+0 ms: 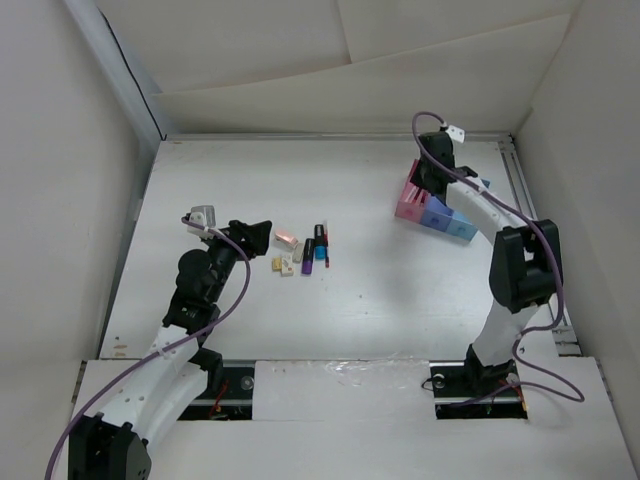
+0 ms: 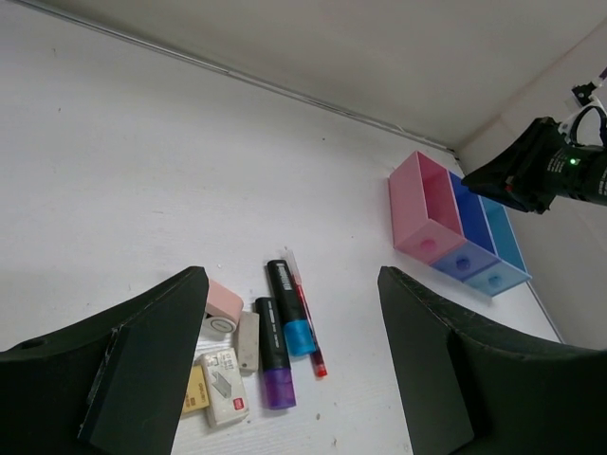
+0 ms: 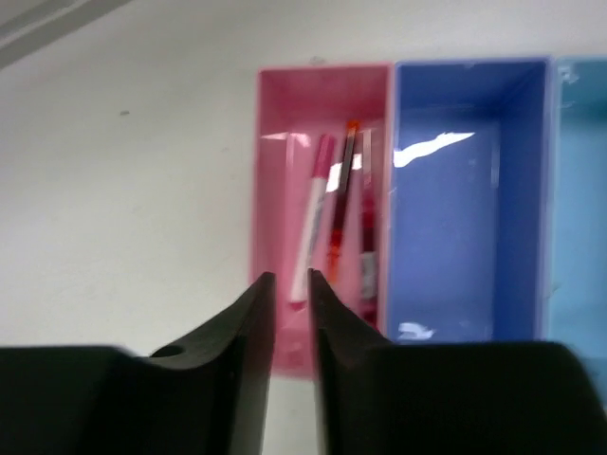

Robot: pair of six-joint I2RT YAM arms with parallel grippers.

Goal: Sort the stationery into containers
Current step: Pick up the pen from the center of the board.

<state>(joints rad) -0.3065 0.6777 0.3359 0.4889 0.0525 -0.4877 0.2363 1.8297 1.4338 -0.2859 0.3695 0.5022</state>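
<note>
The right gripper (image 3: 291, 282) hung over the pink bin (image 3: 285, 104) of the tray (image 1: 437, 213) near the desk's (image 1: 380, 300) far right corner. Its jaws were a narrow gap apart and gripped nothing, with a few pens (image 3: 332, 218) lying in that bin just below its tips. The left gripper (image 2: 291, 280) stood wide and empty left of the desk's middle, with markers (image 2: 285, 332) and erasers (image 2: 223, 384) clustered on the desk just ahead of it.
</note>
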